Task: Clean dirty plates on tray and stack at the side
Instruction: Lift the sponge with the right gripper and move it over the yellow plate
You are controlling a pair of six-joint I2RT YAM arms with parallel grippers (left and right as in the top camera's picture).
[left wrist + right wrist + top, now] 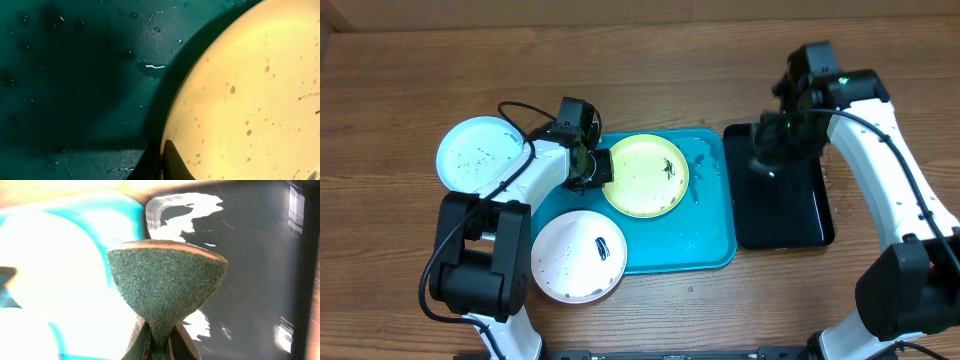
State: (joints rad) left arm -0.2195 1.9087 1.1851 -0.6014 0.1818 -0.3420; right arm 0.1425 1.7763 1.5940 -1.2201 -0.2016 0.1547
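Right wrist alone: sponge (166,282) in hand (160,335)

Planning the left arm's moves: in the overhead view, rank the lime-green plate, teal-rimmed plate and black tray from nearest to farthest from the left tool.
1. Lime-green plate, on the turquoise tray, its rim at the left tool.
2. Teal-rimmed plate, on the table at far left.
3. Black tray, right of the turquoise tray.
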